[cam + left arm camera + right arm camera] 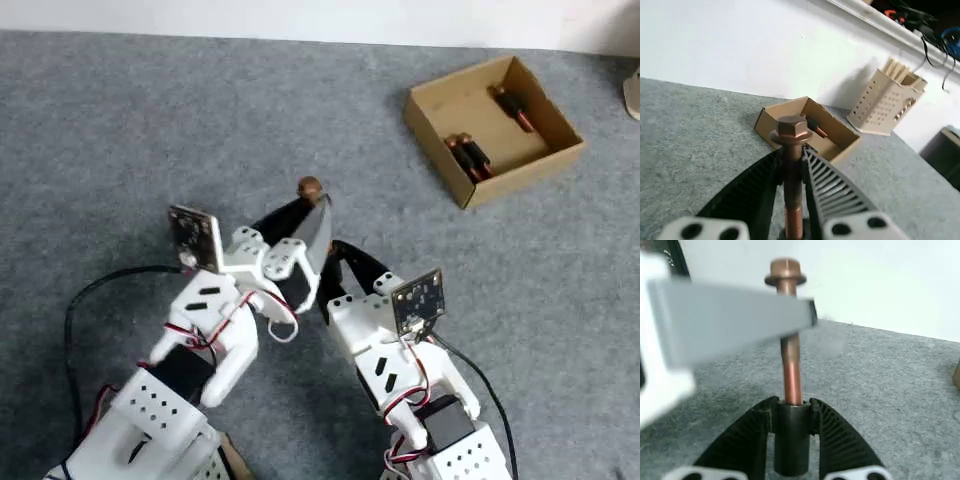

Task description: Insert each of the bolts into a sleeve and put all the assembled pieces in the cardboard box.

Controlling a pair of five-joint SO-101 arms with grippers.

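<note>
Both arms meet above the middle of the grey tabletop (120,130), wrists angled toward each other.

Left gripper (792,160): its black ribbed fingers (830,185) pinch the shaft of a copper-coloured bolt (791,150). The hexagonal flanged head stands clear beyond the fingertips. In the high view the head (310,187) shows just past the left gripper (308,212).

Right gripper (791,407): its fingers (837,440) are pressed against a dark cylindrical sleeve (791,440), held upright between them. The bolt (790,370) stands in line with the sleeve, and its lower end meets the sleeve's open top. How deep it sits cannot be told. A pale finger of the left gripper (730,325) crosses in front of the upper shaft. In the high view the right gripper (335,272) sits just beside the left one.

The cardboard box (525,172) rests open on the tabletop, well apart from the grippers, toward the far right. Dark-and-copper assembled pieces (470,155) lie inside it, near one wall, and another piece (512,105) lies by the far corner.

A beige perforated holder (885,102) stands beyond the box, against the white wall.
</note>
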